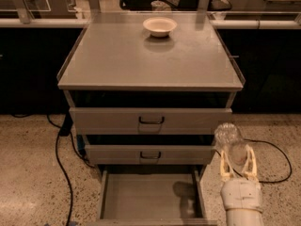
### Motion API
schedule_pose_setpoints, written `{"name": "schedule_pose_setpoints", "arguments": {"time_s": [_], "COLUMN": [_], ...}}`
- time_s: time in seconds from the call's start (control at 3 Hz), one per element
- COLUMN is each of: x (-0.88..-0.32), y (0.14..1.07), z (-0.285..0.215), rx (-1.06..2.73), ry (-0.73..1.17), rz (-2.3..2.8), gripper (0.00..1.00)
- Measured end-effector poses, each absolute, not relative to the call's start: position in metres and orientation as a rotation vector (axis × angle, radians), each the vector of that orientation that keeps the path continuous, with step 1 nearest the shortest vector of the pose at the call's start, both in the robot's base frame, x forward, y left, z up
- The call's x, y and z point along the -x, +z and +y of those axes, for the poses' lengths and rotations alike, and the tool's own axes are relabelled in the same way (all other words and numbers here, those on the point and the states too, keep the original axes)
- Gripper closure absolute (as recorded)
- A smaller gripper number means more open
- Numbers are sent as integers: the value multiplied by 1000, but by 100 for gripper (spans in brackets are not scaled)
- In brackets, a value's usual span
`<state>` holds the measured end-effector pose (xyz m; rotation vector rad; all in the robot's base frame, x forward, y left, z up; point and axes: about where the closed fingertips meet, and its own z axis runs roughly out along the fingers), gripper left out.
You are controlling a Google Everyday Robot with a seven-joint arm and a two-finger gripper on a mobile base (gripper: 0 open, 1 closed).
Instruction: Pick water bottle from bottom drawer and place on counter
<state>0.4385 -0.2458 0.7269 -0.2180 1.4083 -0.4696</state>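
My gripper [238,166] is at the lower right, just outside the cabinet's right side, level with the middle drawer front. Its pale fingers [226,164] are shut on the water bottle [229,140], a clear crinkled bottle held tilted, its top sticking out above them. The bottom drawer [150,194] is pulled out below, a grey tray holding only the arm's shadow. The counter [131,55] is the flat grey top of the cabinet, well above and left of the bottle.
A white bowl [160,26] sits at the back centre of the counter. Two wider drawers [150,120] are slightly ajar. Black cables [61,149] lie on the speckled floor on the left, another on the right [282,164]. A rail runs behind the cabinet.
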Motion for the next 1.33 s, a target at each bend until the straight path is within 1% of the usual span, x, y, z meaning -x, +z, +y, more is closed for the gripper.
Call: {"name": "schedule_pose_setpoints", "arguments": {"time_s": [0.67, 1.33], "x": [-453, -480], "y": [787, 844], "z": [-252, -231], "rx": [185, 228], "ry": [-556, -603], "rz": [1277, 1177], "gripper": [100, 100]}}
